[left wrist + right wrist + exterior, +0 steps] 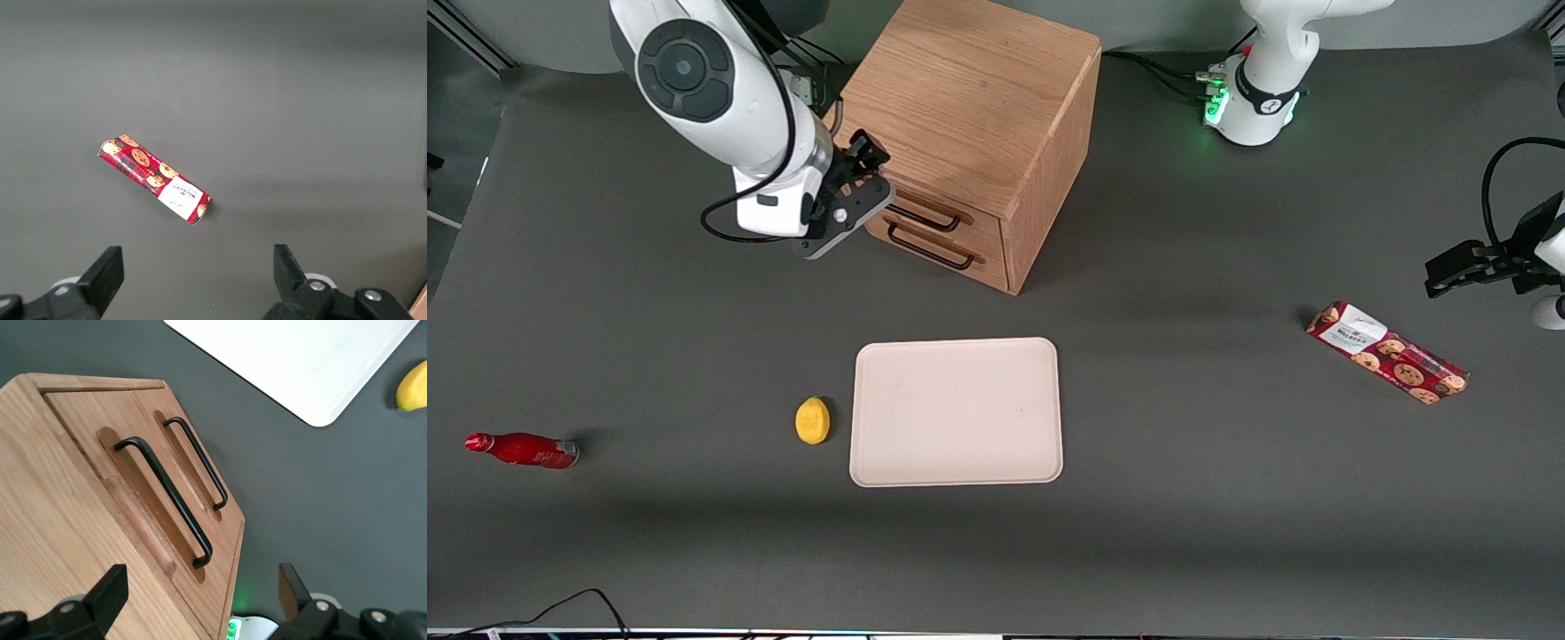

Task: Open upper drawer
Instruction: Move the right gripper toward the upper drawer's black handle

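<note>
The light oak cabinet (969, 98) stands toward the working arm's end of the table. Its upper drawer (983, 224) is shut flush, with a thin dark wire handle (927, 217); the matching lower drawer's handle (930, 250) is just below it. My right gripper (871, 156) is open and empty. It hovers at the cabinet's front corner, above and beside the end of the upper handle, touching nothing. In the right wrist view the upper handle (165, 497) lies ahead of the spread gripper (200, 590), with the lower handle (199, 463) beside it.
A beige tray (956, 412) lies nearer the front camera than the cabinet, with a yellow lemon (812, 420) beside it. A red bottle (523, 450) lies at the working arm's end. A red cookie pack (1387, 352) lies toward the parked arm's end.
</note>
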